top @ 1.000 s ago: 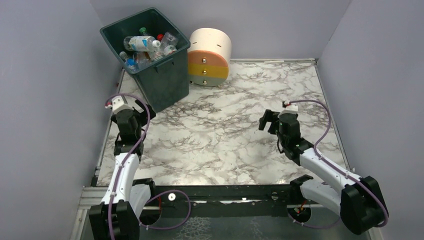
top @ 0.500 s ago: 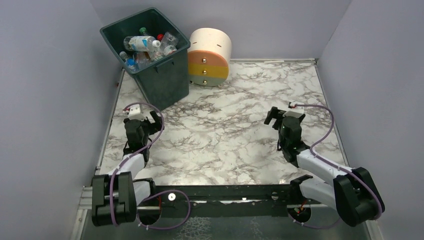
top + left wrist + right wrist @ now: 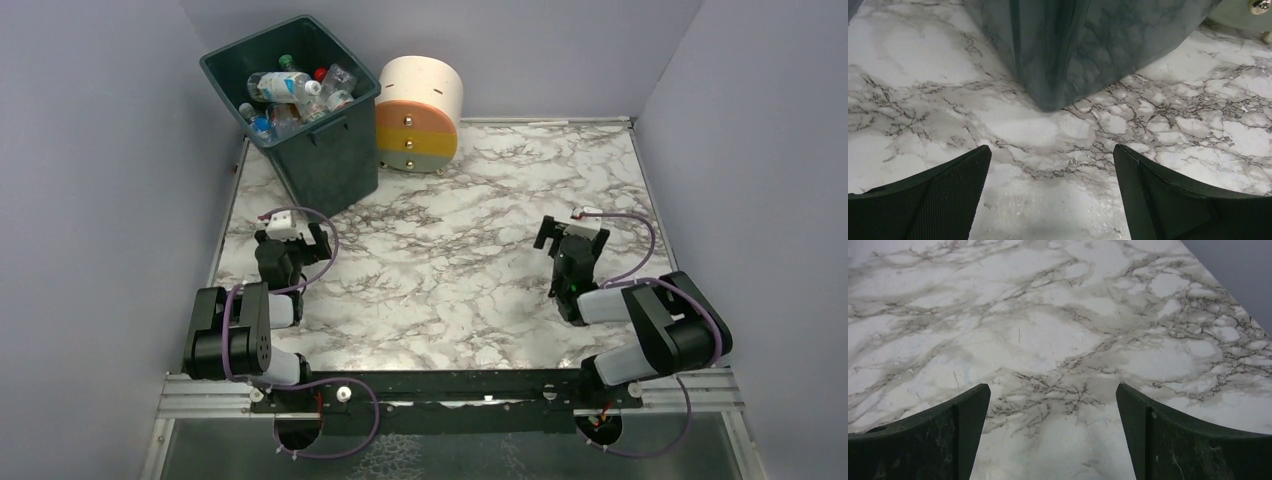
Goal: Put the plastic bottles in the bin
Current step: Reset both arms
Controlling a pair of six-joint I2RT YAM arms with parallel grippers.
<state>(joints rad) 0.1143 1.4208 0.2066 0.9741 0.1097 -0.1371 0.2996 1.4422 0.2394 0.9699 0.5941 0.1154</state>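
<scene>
Left end effector and right end effector hang spread above the marble bench; clear plastic bottles lie in the dark green rectangular bin.

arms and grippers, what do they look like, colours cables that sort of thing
Both the left arm and right arm are white links joined by chunky black joint housings. A purple cable runs along each to the wrist, which carries a small white block. The left gripper and right gripper each have two broad, black, wedge-shaped fingers, finely textured on the left's.
</scene>
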